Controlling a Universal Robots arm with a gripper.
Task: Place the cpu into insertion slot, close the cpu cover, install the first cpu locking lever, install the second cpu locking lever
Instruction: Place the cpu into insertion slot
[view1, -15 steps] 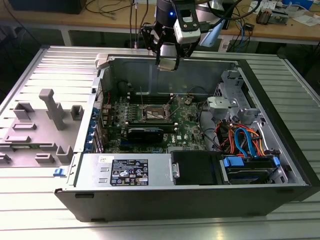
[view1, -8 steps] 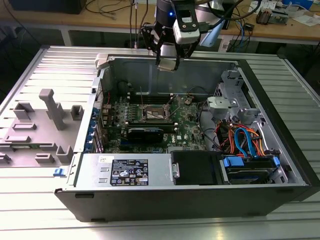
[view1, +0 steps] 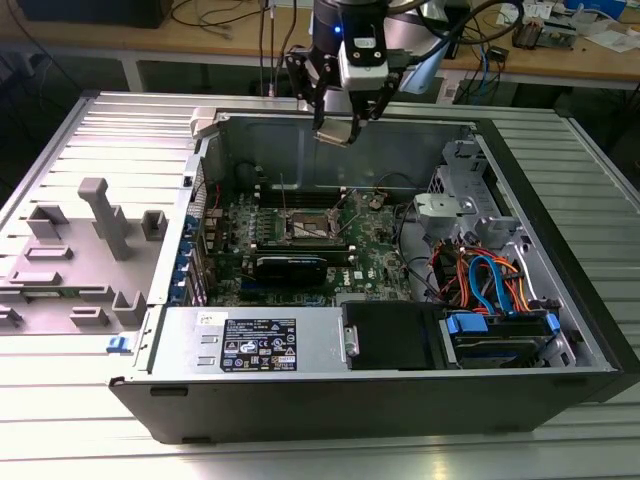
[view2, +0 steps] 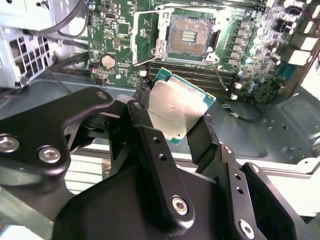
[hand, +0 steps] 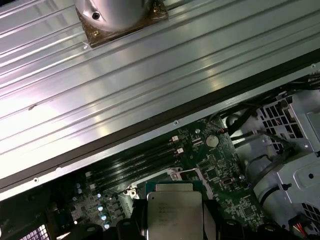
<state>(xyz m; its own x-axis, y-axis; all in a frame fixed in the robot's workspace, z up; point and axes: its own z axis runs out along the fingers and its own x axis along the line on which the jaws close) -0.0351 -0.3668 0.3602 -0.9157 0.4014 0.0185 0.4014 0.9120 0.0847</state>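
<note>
Exterior view: the black two-fingered gripper (view1: 337, 127) hangs above and beyond the square, silver-bordered insertion slot (view1: 307, 227), well apart from it. It is clamped on the small flat silver-grey cpu (view1: 335, 134). Step one, the placing, looks to be in hand, with the chip not yet seated.

Second wrist view: the fingers (view2: 144, 107) pinch opposite edges of the cpu (view2: 177, 107), metal top facing the wrist. The insertion slot (view2: 189, 36) lies bare, and the thin silver window-framed cpu cover (view2: 161, 50) is swung open just beside it. The chip is slightly rectangular, so it has a long axis. One corner points toward the slot, so seating calls for squaring its edges to the border.

First wrist view: the cpu (hand: 174, 212) hangs flat, short of the slot.
</note>
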